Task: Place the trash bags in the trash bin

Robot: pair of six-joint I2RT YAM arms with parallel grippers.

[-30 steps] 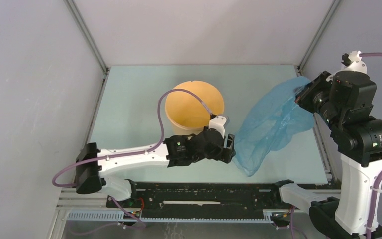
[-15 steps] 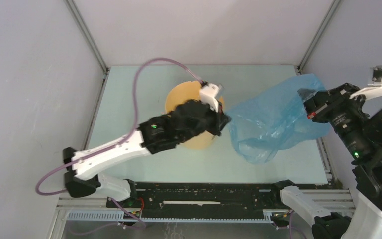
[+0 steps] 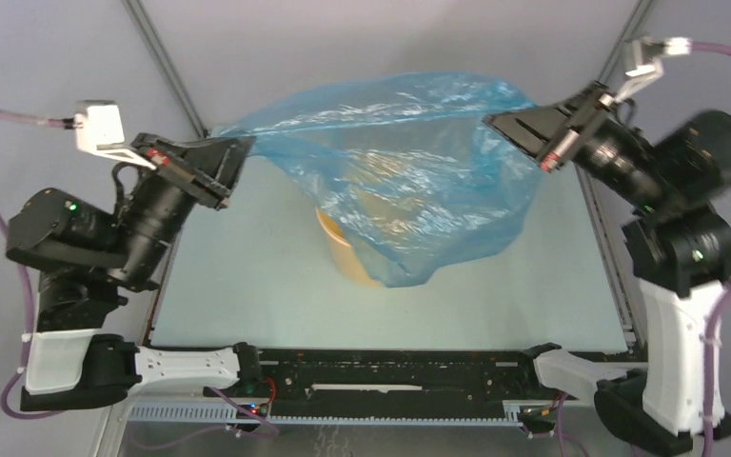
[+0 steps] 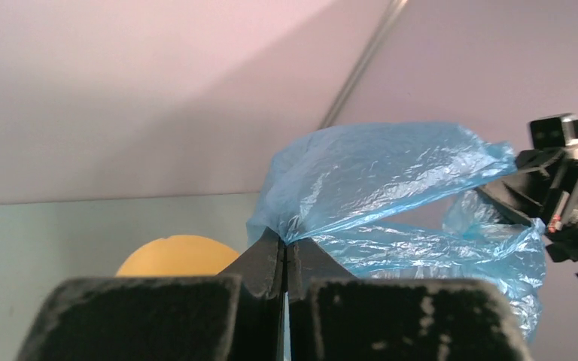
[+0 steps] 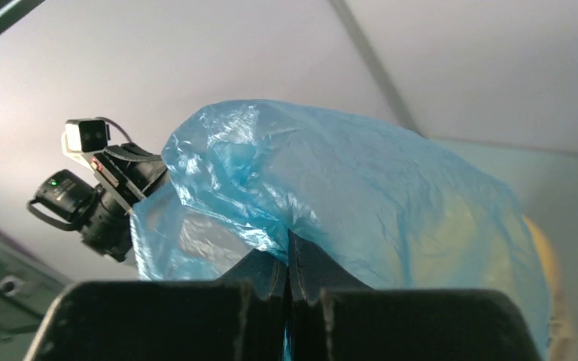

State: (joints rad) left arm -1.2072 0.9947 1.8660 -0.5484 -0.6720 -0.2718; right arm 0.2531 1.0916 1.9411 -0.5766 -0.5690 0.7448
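Left arm (image 3: pixel 143 228) and right arm (image 3: pixel 652 167) rose, stretching bag (image 3: pixel 409 162) over bin (image 3: pixel 341 255).

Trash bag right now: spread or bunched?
Spread. The trash bag is stretched in the air between the left gripper and the right gripper, each shut on an edge, and sags over the trash bin.

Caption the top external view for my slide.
Left arm and right arm hold the blue bag stretched over the tan bin.
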